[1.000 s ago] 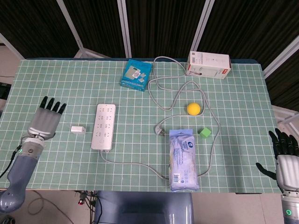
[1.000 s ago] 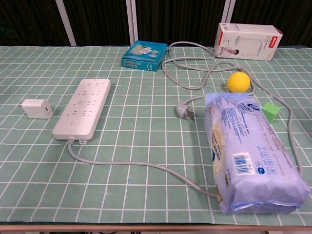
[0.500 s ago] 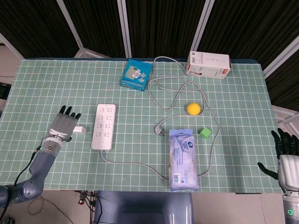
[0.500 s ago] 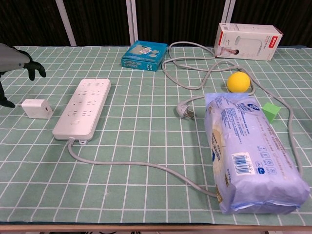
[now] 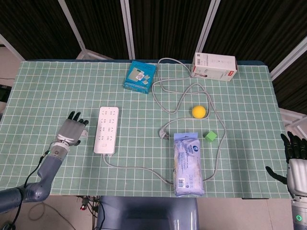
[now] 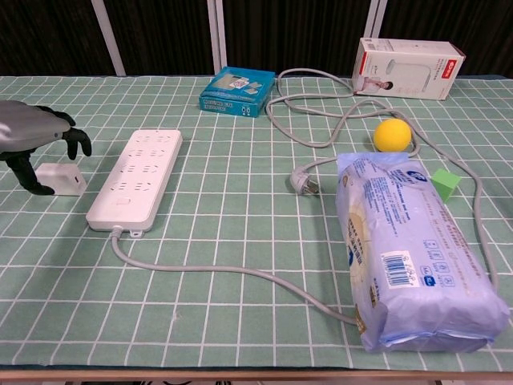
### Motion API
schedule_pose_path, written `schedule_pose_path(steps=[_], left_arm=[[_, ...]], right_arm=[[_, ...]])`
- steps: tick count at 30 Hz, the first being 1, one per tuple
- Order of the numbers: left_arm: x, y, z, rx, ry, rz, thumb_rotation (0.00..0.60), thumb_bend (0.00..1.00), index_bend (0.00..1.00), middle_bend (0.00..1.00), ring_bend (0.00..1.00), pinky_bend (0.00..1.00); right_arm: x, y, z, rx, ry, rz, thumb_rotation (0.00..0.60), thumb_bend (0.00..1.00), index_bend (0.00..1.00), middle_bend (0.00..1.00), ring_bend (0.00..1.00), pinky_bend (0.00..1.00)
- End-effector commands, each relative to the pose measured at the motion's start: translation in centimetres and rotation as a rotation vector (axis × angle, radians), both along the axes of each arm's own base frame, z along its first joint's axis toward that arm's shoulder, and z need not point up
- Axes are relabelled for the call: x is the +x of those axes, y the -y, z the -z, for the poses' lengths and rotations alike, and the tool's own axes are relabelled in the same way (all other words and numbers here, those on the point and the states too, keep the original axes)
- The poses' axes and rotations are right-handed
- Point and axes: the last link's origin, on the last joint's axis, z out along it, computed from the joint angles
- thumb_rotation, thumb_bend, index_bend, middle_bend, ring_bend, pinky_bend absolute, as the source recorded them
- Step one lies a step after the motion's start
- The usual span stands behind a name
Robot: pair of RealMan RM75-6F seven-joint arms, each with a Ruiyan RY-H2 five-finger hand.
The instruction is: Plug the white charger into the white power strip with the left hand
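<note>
At the left edge of the worktop (image 5: 43,91), left robot hand (image 6: 32,136) hovers over the white charger (image 6: 62,179), fingers spread and curved down, thumb dropped beside the charger's near-left corner; whether it touches, cannot tell, and nothing is gripped. In head view the same hand (image 5: 72,130) covers most of the charger, only a sliver shows at its right side. Charger lies flat on the green grid mat, just left of the white power strip (image 5: 106,130), apart from it. Strip lies lengthwise, sockets up, all unplugged; its grey cable (image 5: 144,168) leaves the near end, runs under the blue wipes pack (image 5: 187,163), loops up the right side toward the far edge and comes back to a loose plug (image 5: 164,133) left of the pack. Yellow ball (image 5: 198,111) and green cube (image 5: 210,136) sit inside the cable loop, the ball beyond the pack, the cube right of its far end. Teal box (image 5: 140,76) and white-red carton (image 5: 214,66) near the far edge. Right robot hand (image 5: 296,160) sits off the worktop's near-right corner, fingers spread, holding nothing.
</note>
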Motion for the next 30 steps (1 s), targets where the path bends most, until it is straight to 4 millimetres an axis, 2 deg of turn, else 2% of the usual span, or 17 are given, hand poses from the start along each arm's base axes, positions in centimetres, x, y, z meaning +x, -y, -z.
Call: schedule_pose_path(steps=[1, 15, 30], left_arm=[[-0.7, 0.2, 0.9, 0.0, 0.04, 0.012, 0.6, 0.22, 0.3, 0.33, 0.05, 0.08], [-1.7, 0.0, 1.7, 0.008, 0.079, 0.059, 0.6, 0.27, 0.38, 0.4, 0.07, 0.09], [-2.2, -0.1, 1.0, 0.028, 0.072, 0.095, 0.6, 0.3, 0.41, 0.44, 0.07, 0.09]], right_arm=[[0.0, 0.0, 0.0, -0.002, 0.0, 0.002, 0.6, 0.13, 0.0, 0.0, 0.0, 0.0], [-0.1, 0.1, 0.1, -0.007, 0.002, 0.015, 0.6, 0.13, 0.0, 0.0, 0.0, 0.0], [-0.2, 0.1, 0.2, -0.015, 0.003, 0.032, 0.6, 0.13, 0.0, 0.0, 0.0, 0.0]])
